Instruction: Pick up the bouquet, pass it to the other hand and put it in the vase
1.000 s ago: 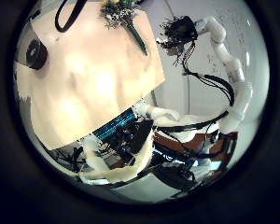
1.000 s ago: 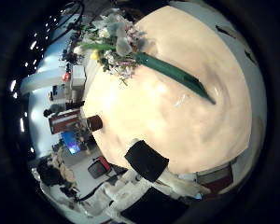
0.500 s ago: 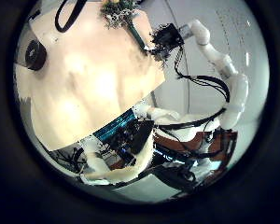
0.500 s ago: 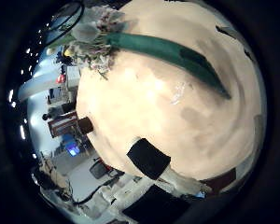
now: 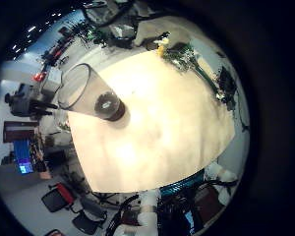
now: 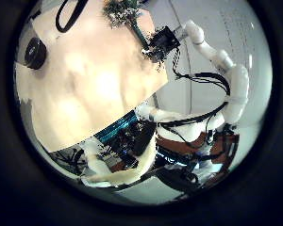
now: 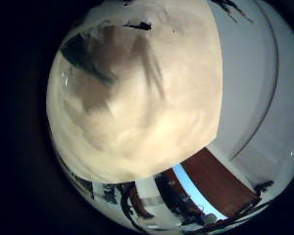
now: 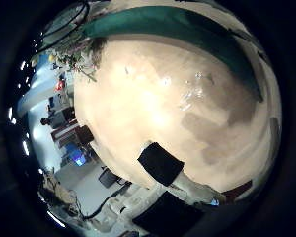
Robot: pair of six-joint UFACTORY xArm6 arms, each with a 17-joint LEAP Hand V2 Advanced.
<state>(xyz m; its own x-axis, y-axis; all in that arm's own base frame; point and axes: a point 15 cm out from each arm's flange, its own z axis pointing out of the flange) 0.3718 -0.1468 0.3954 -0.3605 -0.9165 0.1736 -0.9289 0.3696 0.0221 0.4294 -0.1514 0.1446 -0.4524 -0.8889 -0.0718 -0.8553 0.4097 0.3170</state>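
Observation:
The bouquet [image 5: 181, 55] lies on the table [image 5: 157, 138] near its far edge, its wrapped stem [image 6: 138, 34] pointing away from the flowers [image 6: 121, 11]. My right hand [image 6: 162, 42] is right over the stem's end; it also shows in the left little finger side palm view [image 5: 224, 84]. In the right thumb side palm view the stem [image 8: 178, 24] stretches wide and close to the palm, with no fingers round it. The glass vase [image 5: 91, 92] stands on the table, away from the bouquet. My left hand [image 6: 118, 153] hangs above the table's near side, fingers relaxed, holding nothing.
The table's edge [image 6: 104, 127] runs just past my left hand. Office chairs [image 5: 64, 200] and desks stand beyond the table. The right little finger side palm view shows the tabletop [image 7: 137, 108] and the green stem's end.
My right hand has come down over the table onto the bouquet's stem, which now looks much larger to its palm. The bouquet, the vase and my left hand have not moved.

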